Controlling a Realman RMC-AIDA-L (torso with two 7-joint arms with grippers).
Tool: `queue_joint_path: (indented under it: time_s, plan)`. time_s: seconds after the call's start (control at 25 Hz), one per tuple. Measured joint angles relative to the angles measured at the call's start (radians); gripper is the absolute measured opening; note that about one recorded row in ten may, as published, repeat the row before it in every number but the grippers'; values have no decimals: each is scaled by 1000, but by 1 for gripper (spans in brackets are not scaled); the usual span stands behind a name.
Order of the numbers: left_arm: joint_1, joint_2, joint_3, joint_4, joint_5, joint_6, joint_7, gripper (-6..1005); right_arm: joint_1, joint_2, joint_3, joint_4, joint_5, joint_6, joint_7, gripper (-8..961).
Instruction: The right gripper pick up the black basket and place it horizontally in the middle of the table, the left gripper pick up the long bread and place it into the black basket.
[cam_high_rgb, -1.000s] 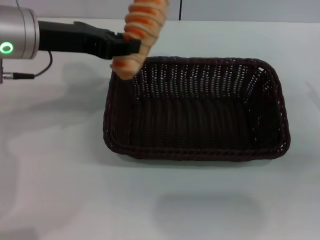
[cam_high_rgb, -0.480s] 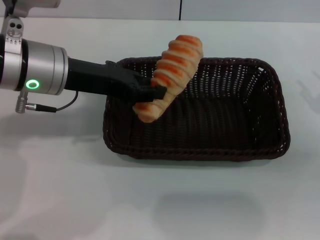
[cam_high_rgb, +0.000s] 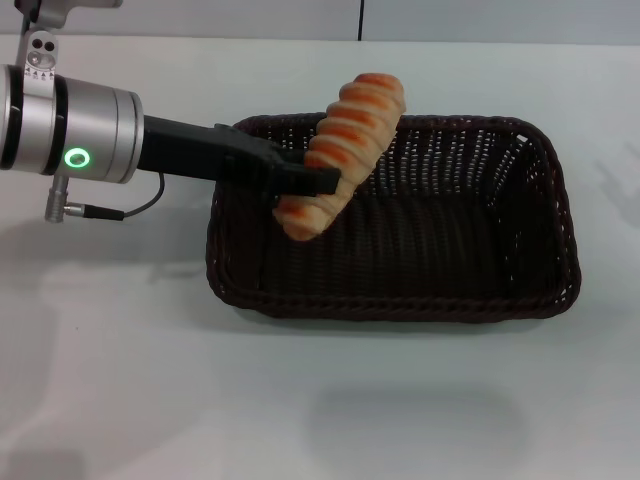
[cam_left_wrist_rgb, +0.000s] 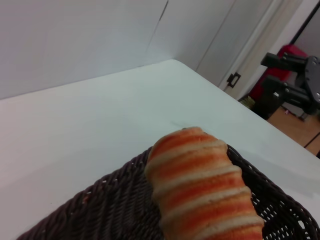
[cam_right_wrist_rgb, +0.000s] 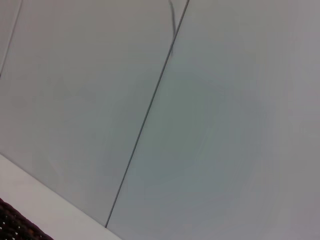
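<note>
head view, basket: the big rectangular dark woven wicker basket (cam_high_rgb: 395, 220) already sits flat, long side across, roughly mid-table on the plain white tabletop (cam_high_rgb: 150, 380), so that half of the job looks done.
head view, left arm: the black angular left gripper (cam_high_rgb: 315, 182) reaches in from the table's left edge, over the basket's left rim, clamped on the lower half of the small oblong orange loaf with cream stripes (cam_high_rgb: 342, 152).
head view, bread: tilted, low end near the basket's left wall, high end pointing at the far rim. It looks held above the basket floor rather than resting on it, but I can't say for sure.
head view, right arm: nowhere in this view, so probably parked off to the side.
left wrist view: the striped loaf (cam_left_wrist_rgb: 200, 187) fills the foreground, the basket's braided rim (cam_left_wrist_rgb: 272, 192) runs under and behind it, and bare white table stretches to the far corner. This arm's own fingers aren't visible.
right wrist view: mostly blank wall, with a sliver of dark weave (cam_right_wrist_rgb: 17, 225) in one corner. No gripper is visible.
step: I'd call this the drop-off, with the bread over the basket and not yet let go.
next move: probably lower it a bit, toward the middle of the basket, let the jaws open, then back out over the left rim without snagging the wicker.
</note>
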Motion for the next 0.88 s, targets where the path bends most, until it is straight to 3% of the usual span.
queue_joint_path:
  time_s: [0.44, 0.56, 0.88]
  plan:
    - [-2, -2, 0, -3, 5, 28, -28, 794, 0, -1, 0, 5, -1, -4, 0, 491]
    - [-1, -1, -2, -14, 22, 57, -44, 793, -1, -2, 0, 6, -1, -9, 13, 491]
    - [104, -4, 6, -174, 53, 548, 16, 792, -18, -2, 0, 66, -73, -39, 116, 491]
